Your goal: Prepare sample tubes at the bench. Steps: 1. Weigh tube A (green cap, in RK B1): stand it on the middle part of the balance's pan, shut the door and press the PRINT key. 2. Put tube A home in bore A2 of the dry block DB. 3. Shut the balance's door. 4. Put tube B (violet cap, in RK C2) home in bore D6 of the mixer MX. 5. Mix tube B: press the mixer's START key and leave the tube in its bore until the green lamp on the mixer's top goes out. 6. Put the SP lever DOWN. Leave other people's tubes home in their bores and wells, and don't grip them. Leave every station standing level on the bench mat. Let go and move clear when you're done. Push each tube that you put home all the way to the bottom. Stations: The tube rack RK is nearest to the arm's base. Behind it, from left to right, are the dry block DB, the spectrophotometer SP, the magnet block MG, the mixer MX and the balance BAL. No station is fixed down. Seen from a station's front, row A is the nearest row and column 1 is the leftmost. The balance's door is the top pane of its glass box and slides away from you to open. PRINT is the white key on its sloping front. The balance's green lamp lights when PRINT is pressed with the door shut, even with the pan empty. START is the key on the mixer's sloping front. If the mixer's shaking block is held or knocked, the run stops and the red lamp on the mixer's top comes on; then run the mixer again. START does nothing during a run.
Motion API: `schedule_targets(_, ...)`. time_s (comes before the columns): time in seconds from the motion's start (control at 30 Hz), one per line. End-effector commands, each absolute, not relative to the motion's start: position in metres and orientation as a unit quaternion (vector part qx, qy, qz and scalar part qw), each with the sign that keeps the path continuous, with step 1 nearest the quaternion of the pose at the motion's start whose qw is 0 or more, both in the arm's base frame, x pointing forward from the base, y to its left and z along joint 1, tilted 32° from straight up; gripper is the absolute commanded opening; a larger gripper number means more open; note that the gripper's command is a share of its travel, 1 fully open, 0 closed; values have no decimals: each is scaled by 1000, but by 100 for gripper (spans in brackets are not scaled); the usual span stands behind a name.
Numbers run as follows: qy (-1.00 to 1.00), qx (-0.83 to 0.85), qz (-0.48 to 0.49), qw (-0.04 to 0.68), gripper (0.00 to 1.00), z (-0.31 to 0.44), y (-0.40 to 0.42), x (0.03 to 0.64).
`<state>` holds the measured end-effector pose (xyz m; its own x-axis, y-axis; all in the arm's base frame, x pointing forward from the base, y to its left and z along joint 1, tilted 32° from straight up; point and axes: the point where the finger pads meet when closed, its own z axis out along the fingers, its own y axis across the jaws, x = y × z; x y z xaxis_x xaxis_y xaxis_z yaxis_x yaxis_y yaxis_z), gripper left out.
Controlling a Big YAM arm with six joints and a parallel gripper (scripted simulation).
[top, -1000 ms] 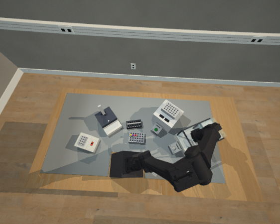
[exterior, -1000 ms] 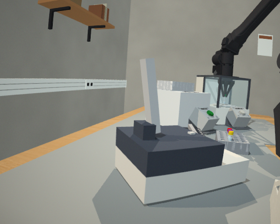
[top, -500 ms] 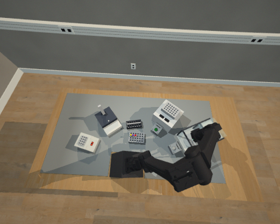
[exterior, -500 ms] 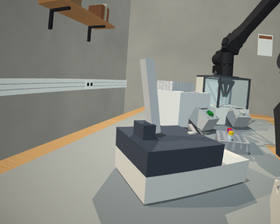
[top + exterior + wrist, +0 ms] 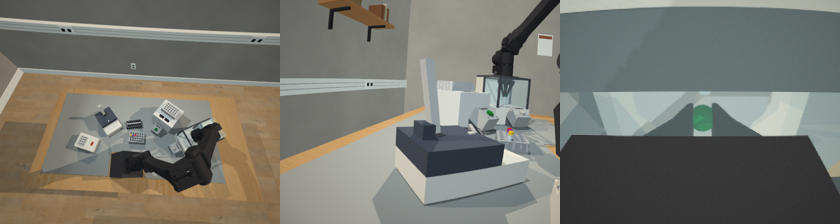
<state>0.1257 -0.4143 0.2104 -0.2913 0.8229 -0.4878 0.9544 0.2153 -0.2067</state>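
I find my gripper closed on the green cap of tube A, inside the balance. The tube lies directly below my palm, long axis upright, over the pan; seating contact cannot be confirmed. Lowering or lifting demands a vertical line.

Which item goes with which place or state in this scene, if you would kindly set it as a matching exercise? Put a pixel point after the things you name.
1. green-capped tube (image 5: 505,95) (image 5: 702,118)
2. START key (image 5: 156,129) (image 5: 490,113)
3. yellow cap (image 5: 130,135) (image 5: 510,133)
4. SP lever (image 5: 101,109) (image 5: 430,95)

A. green, on a sloping front
B. raised
C. between the gripper's (image 5: 505,95) (image 5: 702,117) fingers
D. at the rack (image 5: 136,142) (image 5: 516,147)

Pairs: 1-C, 2-A, 3-D, 4-B
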Motion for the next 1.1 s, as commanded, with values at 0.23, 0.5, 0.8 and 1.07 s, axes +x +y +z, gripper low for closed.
schedule_targets(0.23, 768, 578, -239, 137, 9, 205, -419, 126)
schedule_targets(0.5, 766, 577, -242, 144, 36, 219, -417, 129)
schedule_targets(0.8, 764, 578, -245, 149, 36, 223, -420, 129)
schedule_targets(1.07, 764, 578, -245, 149, 36, 223, -420, 129)
